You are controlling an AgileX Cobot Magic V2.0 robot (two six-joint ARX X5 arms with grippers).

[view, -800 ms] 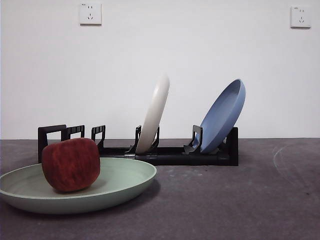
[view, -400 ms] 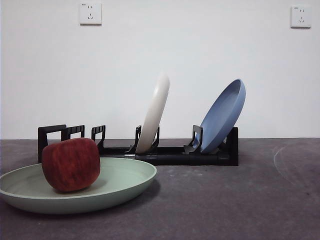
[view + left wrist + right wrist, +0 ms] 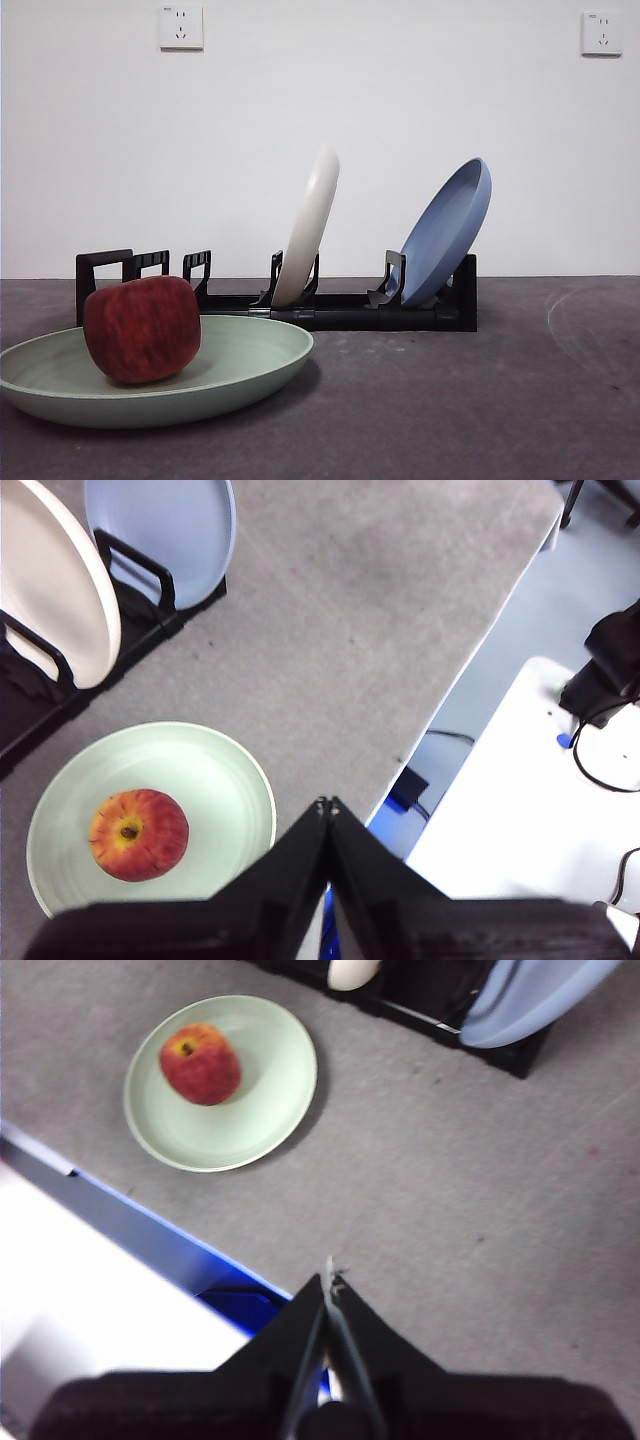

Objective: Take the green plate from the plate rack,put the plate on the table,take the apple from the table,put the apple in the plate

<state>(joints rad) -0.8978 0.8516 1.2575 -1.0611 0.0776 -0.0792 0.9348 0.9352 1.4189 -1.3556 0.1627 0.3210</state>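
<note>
Both grippers, left (image 3: pixel 327 805) and right (image 3: pixel 327 1265), hang high with jaws pressed together, empty. Apple (image 3: pixel 141 329) sits in green plate (image 3: pixel 240 365) on table (image 3: pixel 480 400), at rack's (image 3: pixel 340 310) 7 o'clock. Task looks finished; nothing next.

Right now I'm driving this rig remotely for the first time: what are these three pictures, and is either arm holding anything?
You have a two-armed table robot. One picture looks level across the table; the other two come from cameras on each wrist, looking down past that arm's black jaws. The left gripper and the right gripper are both shut and hold nothing, raised above the table's edge. The apple sits in the green plate, which lies flat on the table. Behind it the plate rack holds a cream-white plate and a blue plate, both leaning.
</note>
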